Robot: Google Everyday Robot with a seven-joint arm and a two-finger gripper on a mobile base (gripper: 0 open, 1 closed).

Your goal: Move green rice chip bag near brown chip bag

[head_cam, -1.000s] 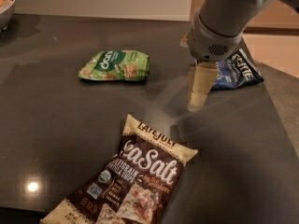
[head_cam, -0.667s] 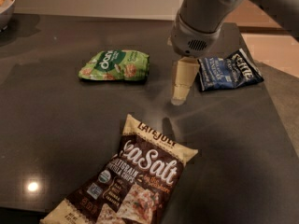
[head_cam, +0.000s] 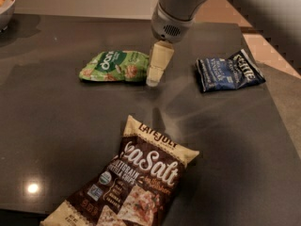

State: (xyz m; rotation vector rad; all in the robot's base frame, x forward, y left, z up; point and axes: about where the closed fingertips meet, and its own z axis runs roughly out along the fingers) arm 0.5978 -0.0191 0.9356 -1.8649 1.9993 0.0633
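Now, gripper (head_cam: 153, 81): low beside green rice chip bag (head_cam: 114, 66), likely for pickup; apparently empty, opening: cannot tell.
Goal, brown chip bag (head_cam: 136, 178): well apart.

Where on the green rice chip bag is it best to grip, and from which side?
Probably the crinkled middle of the green rice chip bag, from straight above: it lies flat on the table, so its thin edges offer little from the side. The gripper is just beside one end of it.

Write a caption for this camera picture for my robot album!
The gripper hangs beside the green rice chip bag, while the brown chip bag lies apart, nearer the camera.
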